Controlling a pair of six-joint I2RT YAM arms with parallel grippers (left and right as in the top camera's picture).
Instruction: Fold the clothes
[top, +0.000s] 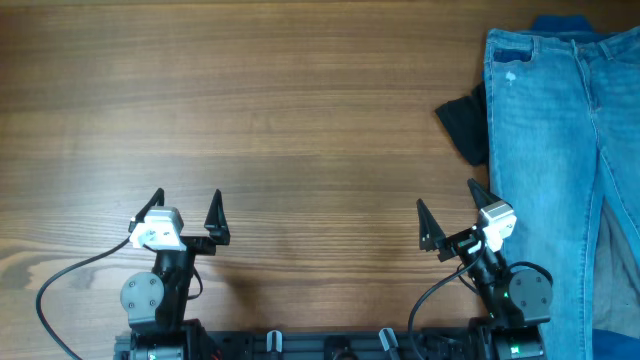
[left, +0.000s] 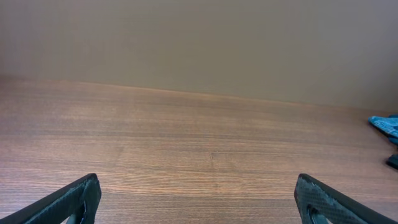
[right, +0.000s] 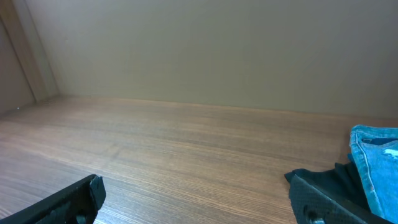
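Note:
A pair of light blue denim jeans (top: 545, 170) lies flat along the table's right side, running from the far edge to the near edge; a front pocket shows near the top. An edge of it shows in the right wrist view (right: 375, 163) and a small blue bit in the left wrist view (left: 385, 124). My left gripper (top: 186, 214) is open and empty at the near left, far from the jeans. My right gripper (top: 447, 217) is open and empty, just left of the jeans' leg.
A dark, nearly black piece of cloth (top: 465, 125) lies against the jeans' left edge; it also shows in the right wrist view (right: 326, 180). A darker blue cloth (top: 560, 24) peeks out past the jeans' far end. Bare wooden table (top: 280, 120) spreads to the left.

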